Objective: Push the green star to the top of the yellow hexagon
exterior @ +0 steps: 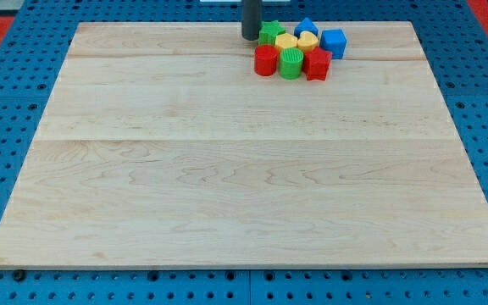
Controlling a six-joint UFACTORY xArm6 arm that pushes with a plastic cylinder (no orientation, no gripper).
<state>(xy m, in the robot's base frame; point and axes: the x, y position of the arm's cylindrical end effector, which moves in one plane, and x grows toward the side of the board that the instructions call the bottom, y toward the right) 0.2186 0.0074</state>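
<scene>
Pale wooden board (244, 161) on blue perforated table (7, 102), red flooring at upper corners. Blocks clustered near the board's top edge: green star (270, 33), two yellow blocks (286, 41) (307, 41), a hexagon and a heart; blue blocks (306, 27) (334, 41); red cylinder (266, 60); green cylinder (291, 63); red block (317, 64). Rod cropped at the view's top, upright; my tip (251, 37) just left of the green star, contact unclear. No fingers fitted.

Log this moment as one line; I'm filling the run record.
tip: my tip touching green star block, its left | target: yellow hexagon block | cluster: board's top | status: push underway
</scene>
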